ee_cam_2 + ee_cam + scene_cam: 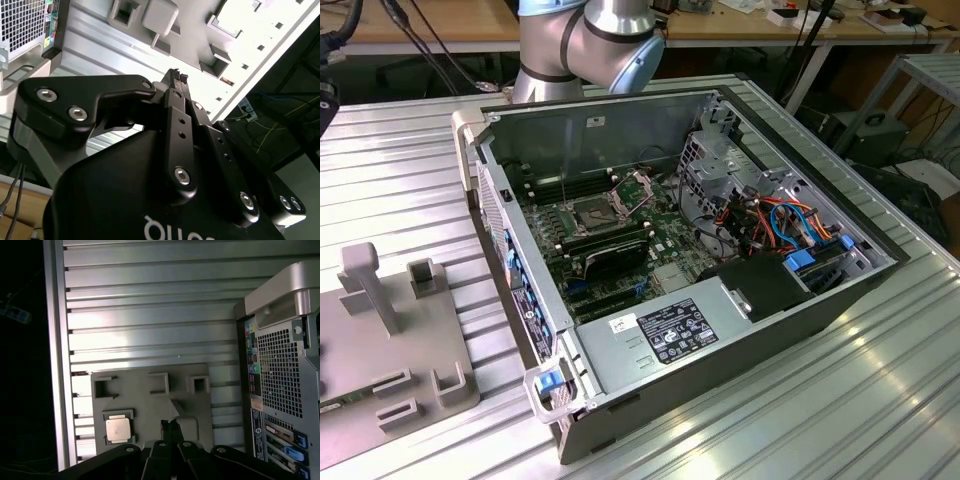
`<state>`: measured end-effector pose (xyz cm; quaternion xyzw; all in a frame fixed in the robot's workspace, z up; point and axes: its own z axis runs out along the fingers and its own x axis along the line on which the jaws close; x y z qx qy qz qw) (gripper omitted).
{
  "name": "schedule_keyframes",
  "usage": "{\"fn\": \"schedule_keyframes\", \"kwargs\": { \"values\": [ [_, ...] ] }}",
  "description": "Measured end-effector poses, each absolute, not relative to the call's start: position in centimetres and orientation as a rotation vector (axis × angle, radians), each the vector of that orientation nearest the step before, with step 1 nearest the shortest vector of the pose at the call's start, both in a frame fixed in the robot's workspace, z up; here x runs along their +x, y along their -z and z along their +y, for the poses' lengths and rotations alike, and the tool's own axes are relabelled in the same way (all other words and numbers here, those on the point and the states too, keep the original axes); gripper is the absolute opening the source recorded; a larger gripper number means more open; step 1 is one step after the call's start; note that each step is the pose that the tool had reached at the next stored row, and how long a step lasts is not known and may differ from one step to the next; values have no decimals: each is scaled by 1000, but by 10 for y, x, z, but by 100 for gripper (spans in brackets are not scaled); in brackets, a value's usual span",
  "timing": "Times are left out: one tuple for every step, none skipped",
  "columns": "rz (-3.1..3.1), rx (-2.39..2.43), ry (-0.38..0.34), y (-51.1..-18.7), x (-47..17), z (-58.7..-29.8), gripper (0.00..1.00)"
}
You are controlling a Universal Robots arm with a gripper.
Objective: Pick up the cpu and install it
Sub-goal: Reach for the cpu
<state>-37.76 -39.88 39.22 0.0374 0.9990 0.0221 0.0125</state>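
Observation:
The cpu (118,430), a square silver chip, lies flat in a pocket of the grey fixture plate (150,400) in the first wrist view. My gripper (170,424) hovers above that plate, a short way to one side of the cpu and not touching it. Its black fingers are pressed together with nothing between them, and the same shows in the second wrist view, where the gripper (176,76) points at the fixture plate (200,30). In the exterior view the motherboard's cpu socket (595,213) sits inside the open computer case (720,330) with its retaining frame (635,186) tilted up.
The fixture plate (380,340) with its upright posts lies on the ribbed aluminium table (820,420) at the exterior view's left of the case. Cables, a drive cage and a power supply (670,335) fill the case. The arm's base (585,40) stands behind it.

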Motion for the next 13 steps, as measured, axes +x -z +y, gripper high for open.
{"fn": "schedule_keyframes", "kwargs": {
  "values": [
    [3114,117,-69,-392,-379,-399,11],
    [3114,117,-69,-392,-380,-399,11],
    [3114,116,-69,-392,-381,-399,11],
    [3114,116,-69,-392,-381,-399,11],
    [3114,117,-69,-392,-382,-399,11],
    [3114,117,-69,-392,-382,-399,11],
    [3114,117,-69,-392,-383,-399,11],
    [3114,117,-69,-392,-383,-399,11],
    [3114,117,-69,-392,-384,-399,11],
    [3114,117,-69,-392,-384,-399,11],
    [3114,117,-69,-392,-385,-399,11],
    [3114,117,-69,-392,-385,-399,11],
    [3114,117,-69,-392,-385,-399,11]
  ]
}}
